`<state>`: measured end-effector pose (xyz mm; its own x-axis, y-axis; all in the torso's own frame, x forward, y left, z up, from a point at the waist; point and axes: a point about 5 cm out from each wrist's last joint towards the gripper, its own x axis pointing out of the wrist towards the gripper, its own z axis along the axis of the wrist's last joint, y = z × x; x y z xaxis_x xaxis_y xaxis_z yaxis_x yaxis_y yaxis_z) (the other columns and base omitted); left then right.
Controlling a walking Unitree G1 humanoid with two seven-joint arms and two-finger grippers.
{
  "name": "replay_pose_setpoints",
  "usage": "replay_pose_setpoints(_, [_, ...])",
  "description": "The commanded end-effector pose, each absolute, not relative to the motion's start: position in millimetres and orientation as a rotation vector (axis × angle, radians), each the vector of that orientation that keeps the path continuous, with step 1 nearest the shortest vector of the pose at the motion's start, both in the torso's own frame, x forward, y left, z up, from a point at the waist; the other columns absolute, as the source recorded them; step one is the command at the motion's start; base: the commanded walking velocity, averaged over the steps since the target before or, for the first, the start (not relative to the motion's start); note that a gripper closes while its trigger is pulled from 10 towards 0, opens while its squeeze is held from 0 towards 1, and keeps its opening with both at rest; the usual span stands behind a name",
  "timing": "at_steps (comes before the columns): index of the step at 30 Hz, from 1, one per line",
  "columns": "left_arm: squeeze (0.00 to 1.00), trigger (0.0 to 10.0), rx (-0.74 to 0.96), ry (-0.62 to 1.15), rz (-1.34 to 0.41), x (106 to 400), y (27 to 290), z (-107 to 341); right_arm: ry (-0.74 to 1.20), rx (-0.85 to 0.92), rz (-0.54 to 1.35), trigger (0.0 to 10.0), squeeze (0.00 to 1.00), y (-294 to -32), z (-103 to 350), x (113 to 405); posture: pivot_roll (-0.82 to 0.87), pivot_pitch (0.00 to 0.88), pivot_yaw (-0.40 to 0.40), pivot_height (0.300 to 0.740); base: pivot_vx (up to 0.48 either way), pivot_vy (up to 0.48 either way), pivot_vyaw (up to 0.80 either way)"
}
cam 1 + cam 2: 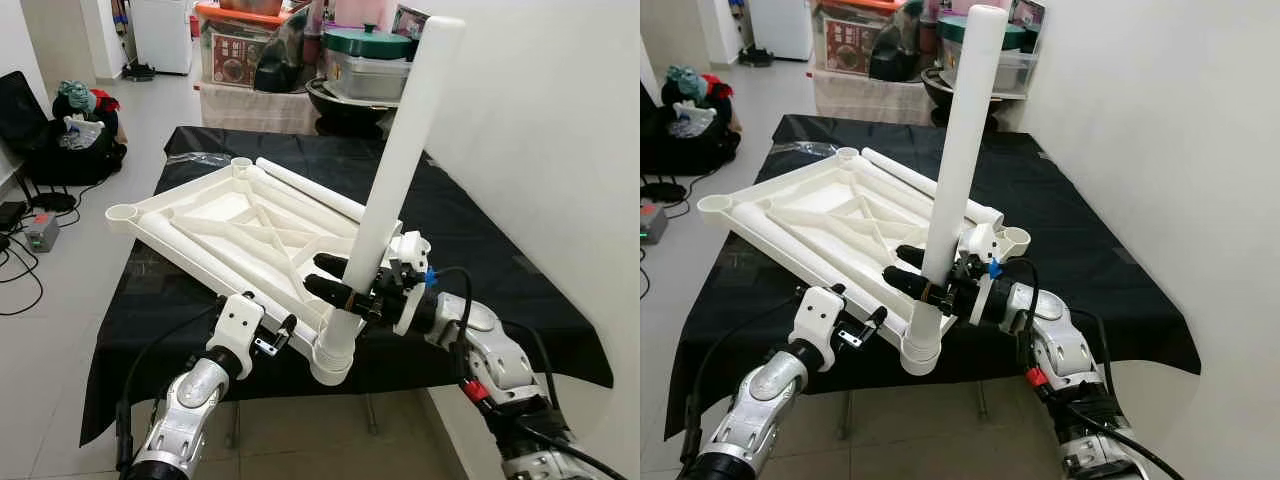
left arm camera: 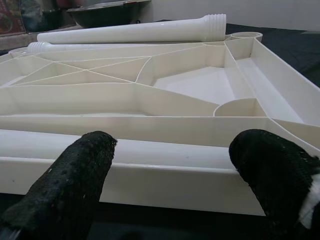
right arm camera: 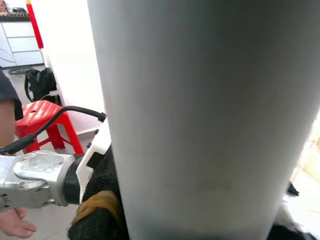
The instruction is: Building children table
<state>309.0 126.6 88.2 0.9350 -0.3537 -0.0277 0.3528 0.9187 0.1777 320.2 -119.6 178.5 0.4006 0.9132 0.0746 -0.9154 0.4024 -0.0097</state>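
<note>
So I'm standing at a table with a black cloth (image 1: pixel 480 250) over it, white wall on my right, pale tiled floor all around. Past the far end there's a cluttered shelf with a green-lidded pot (image 1: pixel 367 42) and a big dark bowl, and off to my left a black bag (image 1: pixel 60 140) on the floor with some cables.

The white plastic tabletop (image 1: pixel 230 225) is lying upside down on the cloth, ribs facing up, with a loose table leg (image 1: pixel 310 190) resting along its far edge.

My right pincer (image 1: pixel 335 280) is clamped around another leg (image 1: pixel 400 160), gripping it low down, just above the near corner socket (image 1: pixel 332 360). That leg stands nearly upright, leaning a bit away from me, its bottom end sitting in the socket right below my fingers.

My left pincer (image 2: pixel 170 165) is spread wide, one finger either side, right up against the tabletop's near edge rail but not closed on it. In the right wrist view there's a red stool (image 3: pixel 45 122) and a person's bare foot (image 3: pixel 15 225).
</note>
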Motion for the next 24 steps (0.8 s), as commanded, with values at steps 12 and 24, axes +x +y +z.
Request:
replay_pose_setpoints(12, [0.0, 10.0, 0.182, 0.025, -0.376, 307.4, 123.8, 82.0, 0.129, 0.032, 1.19, 10.0, 0.0, -114.8, 137.5, 309.6, 0.07, 0.0, -0.143, 0.74, 0.0, 0.0, 0.0])
replay_pose_setpoints(24, [0.0, 10.0, 0.18, 0.029, -0.371, 306.7, 124.9, 80.8, 0.172, 0.041, 1.129, 10.0, 0.0, -113.9, 131.8, 315.0, 0.07, 0.0, -0.147, 0.74, 0.0, 0.0, 0.0])
